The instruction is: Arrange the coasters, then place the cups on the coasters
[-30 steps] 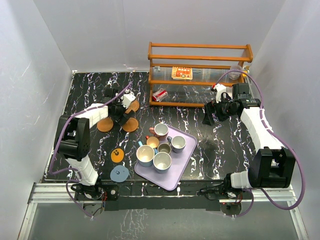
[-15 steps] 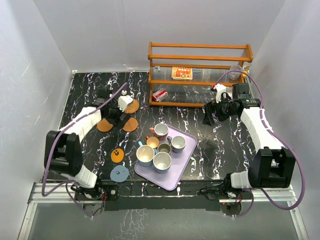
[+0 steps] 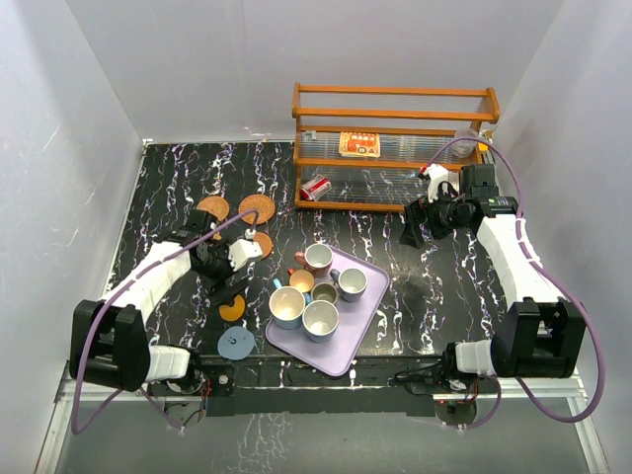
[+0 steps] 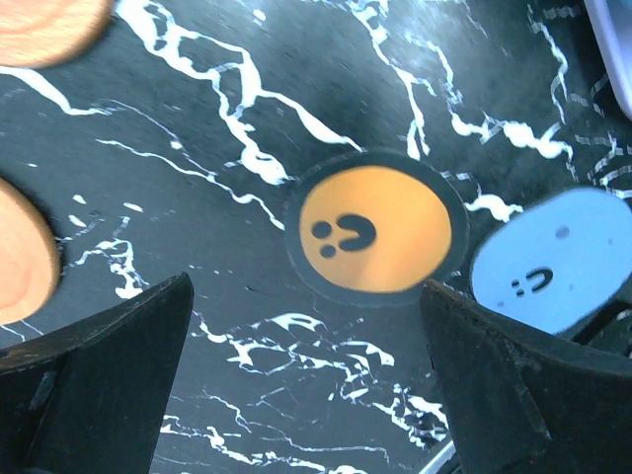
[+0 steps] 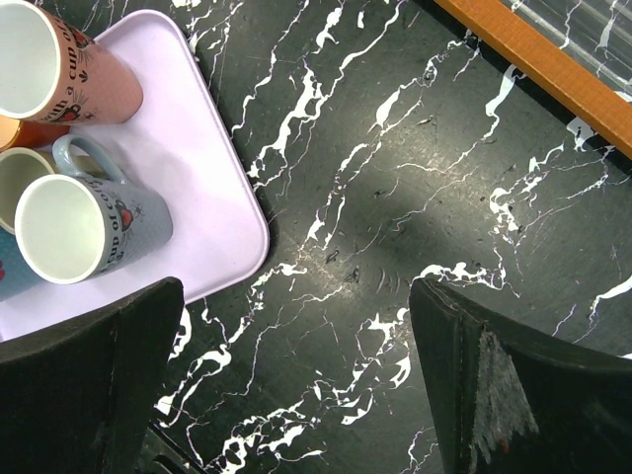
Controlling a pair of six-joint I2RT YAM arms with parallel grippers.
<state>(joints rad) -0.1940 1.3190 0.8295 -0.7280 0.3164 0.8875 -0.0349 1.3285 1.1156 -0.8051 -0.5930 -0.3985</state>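
pale blue mug (image 5: pixel 87 233) lettered "cup of", remainder hidden, pink mug (image 5: pixel 61 69) lettering too small to read

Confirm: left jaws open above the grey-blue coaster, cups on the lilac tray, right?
Not quite. The left wrist view shows the open left jaws above the orange coaster with black dots; the grey-blue coaster lies beside it. The cups do sit on the lilac tray.

Smooth black table (image 3: pixel 434 286) with white marble-like veining.
Upper centre, a rack (image 3: pixel 395 91) of varnished orange-brown wood. Lower centre, a lilac tray (image 3: pixel 365 316), smooth like plastic, holding cups (image 3: pixel 319 318) with a glossy glaze. The orange dotted coaster (image 4: pixel 375 229) looks flat and matt.
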